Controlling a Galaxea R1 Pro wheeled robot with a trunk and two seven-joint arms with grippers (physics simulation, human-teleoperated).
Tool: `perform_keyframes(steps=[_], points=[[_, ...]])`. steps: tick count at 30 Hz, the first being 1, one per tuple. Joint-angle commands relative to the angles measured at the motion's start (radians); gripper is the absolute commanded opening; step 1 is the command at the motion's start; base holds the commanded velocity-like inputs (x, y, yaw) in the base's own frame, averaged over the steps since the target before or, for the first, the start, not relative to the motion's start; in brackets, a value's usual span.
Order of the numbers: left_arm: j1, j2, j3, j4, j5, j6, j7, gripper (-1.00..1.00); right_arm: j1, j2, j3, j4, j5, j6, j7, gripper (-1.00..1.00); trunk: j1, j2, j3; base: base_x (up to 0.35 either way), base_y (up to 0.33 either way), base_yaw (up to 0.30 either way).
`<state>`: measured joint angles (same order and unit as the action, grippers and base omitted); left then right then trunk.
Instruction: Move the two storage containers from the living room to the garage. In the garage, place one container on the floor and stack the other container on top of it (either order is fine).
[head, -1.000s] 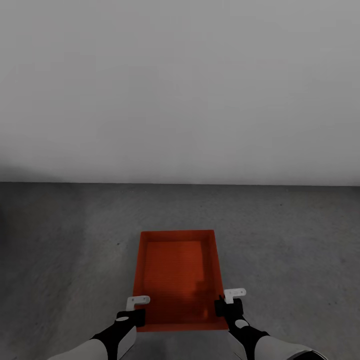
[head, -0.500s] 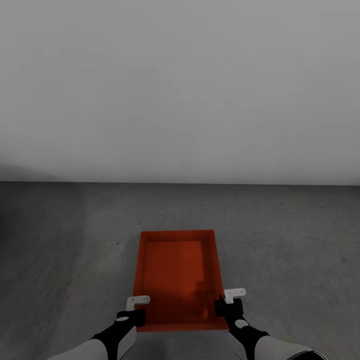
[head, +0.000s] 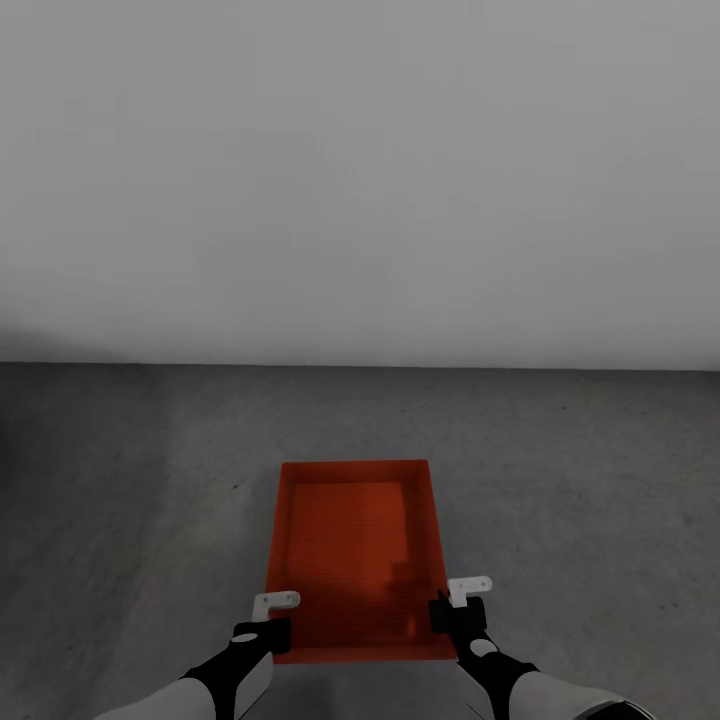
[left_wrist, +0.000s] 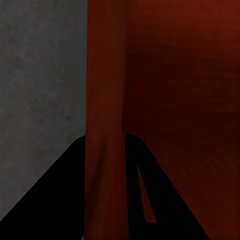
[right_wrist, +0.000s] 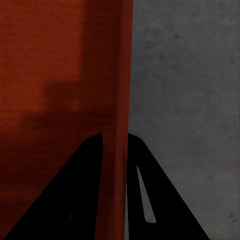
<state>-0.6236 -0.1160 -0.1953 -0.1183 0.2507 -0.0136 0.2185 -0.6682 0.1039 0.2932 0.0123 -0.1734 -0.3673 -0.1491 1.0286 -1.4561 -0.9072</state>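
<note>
One orange-red storage container (head: 355, 555) is in sight, open-topped and empty, over the dark grey concrete floor (head: 580, 480) a little way out from the white wall (head: 360, 180), with its long sides running away from the robot. Whether a second container sits beneath it cannot be told from above, and whether this one rests on the floor or hangs just clear of it is equally hard to judge. Two arms reach in at the container's near end, one on each long side. The left gripper (head: 268, 618) has its jaws closed over the left wall near the near corner; in the left wrist view the rim of that wall (left_wrist: 105, 150) runs straight up between the two dark fingers (left_wrist: 55, 200), one outside over the concrete and one inside the bin. The right gripper (head: 455, 605) clamps the right wall in the same fashion, and in the right wrist view the thin red wall (right_wrist: 119, 150) stands between the black fingers (right_wrist: 150, 195) with a clear gap between its rim and the left one. The arms are cut off at the bottom edge of the head view, and the fingertips stand out clearly in both wrist views.
</note>
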Motion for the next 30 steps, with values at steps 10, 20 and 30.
perform_keyframes(steps=[10, 20, 30], points=[[-0.001, 0.0, 0.024, -0.003, -0.008, -0.025, 0.012, -1.0, -0.001, 0.008, -0.042, 0.005, -0.034, -0.007, -0.003, -1.0, 0.012, -0.022, -0.01, 0.0, 0.0, 0.0], [-0.001, -0.001, 0.024, -0.003, -0.008, -0.025, 0.012, -1.0, -0.001, 0.008, -0.042, 0.005, -0.034, -0.005, -0.003, -1.0, 0.023, -0.043, -0.019, 0.0, 0.0, 0.0], [-0.001, 0.0, 0.024, -0.003, -0.008, -0.025, 0.012, -1.0, -0.001, 0.008, -0.042, 0.005, -0.034, -0.007, -0.003, -1.0, 0.031, -0.057, -0.026, 0.0, 0.0, 0.0]])
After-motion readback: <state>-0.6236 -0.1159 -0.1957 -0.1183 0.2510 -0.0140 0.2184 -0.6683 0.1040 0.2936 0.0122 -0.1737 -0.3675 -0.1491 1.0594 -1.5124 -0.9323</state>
